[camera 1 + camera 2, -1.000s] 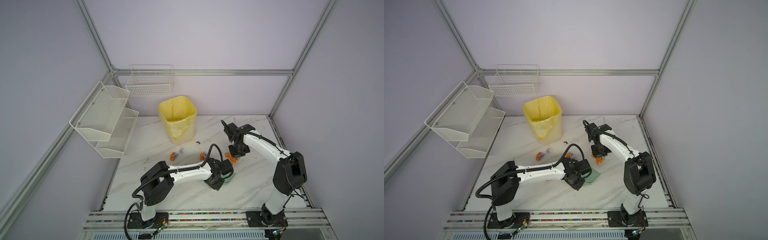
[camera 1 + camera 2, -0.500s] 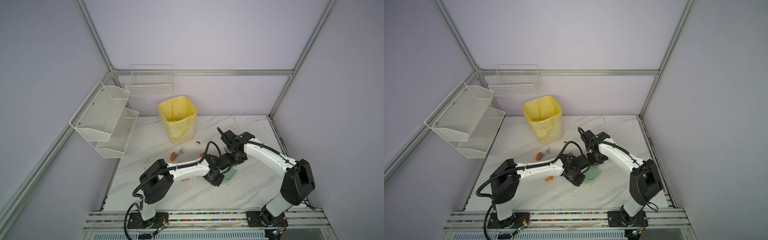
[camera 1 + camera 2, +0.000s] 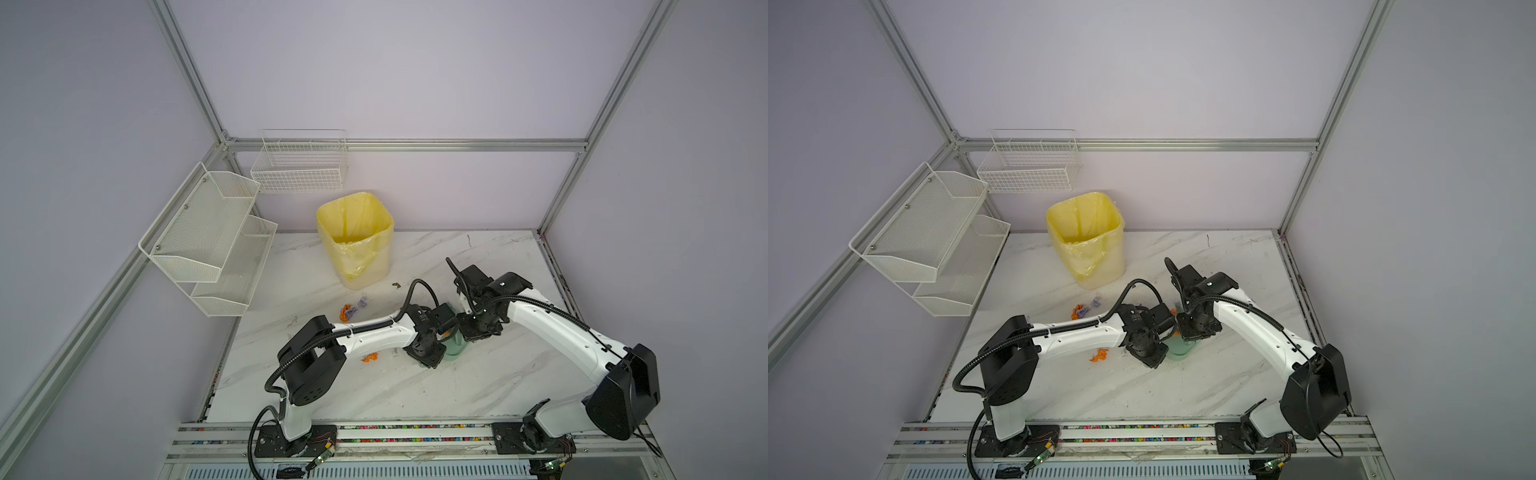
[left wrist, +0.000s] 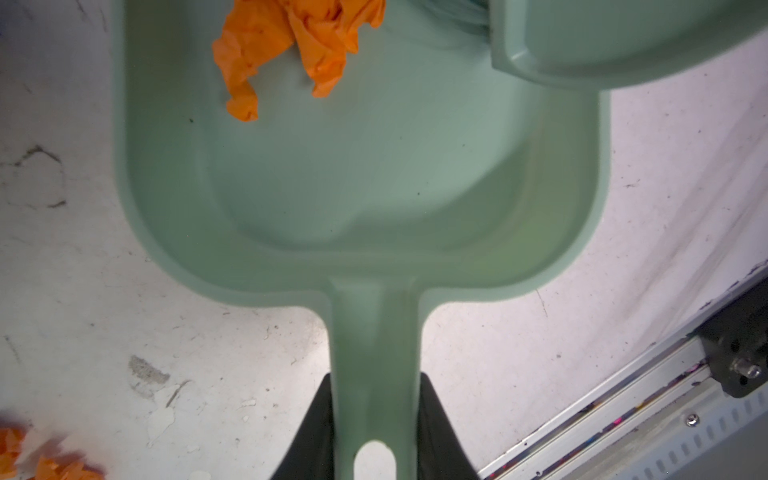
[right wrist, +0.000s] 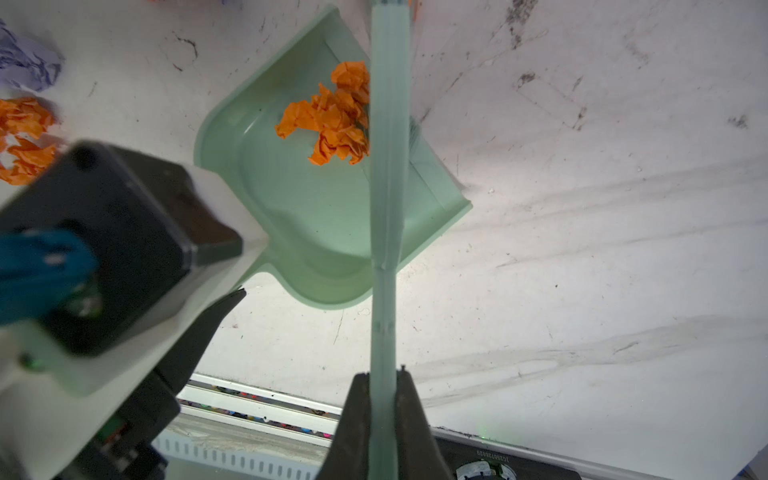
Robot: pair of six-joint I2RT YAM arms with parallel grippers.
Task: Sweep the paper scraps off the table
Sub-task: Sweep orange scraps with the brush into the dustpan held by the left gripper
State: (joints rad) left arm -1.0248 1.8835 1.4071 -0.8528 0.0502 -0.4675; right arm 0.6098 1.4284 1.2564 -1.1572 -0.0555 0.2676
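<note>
The paper scraps that were already caught lay as one orange bunch inside the green dustpan, near its open mouth and right against the brush. The others were on the table. A single orange wad lay at about 9 o'clock from the pan, close beside the left forearm. A mixed orange and lilac heap lay between 9 and 10 o'clock, further off. The left gripper was closed firmly on the dustpan handle. The right gripper was clamped on the thin brush handle, whose long axis crossed over the pan. As I judged it, the pan's mouth faced toward about 2 o'clock, away from the loose scraps. They therefore lay on the handle side, nearer to the left arm than to the right. The yellow bin stood between 10 and 11 o'clock.
</note>
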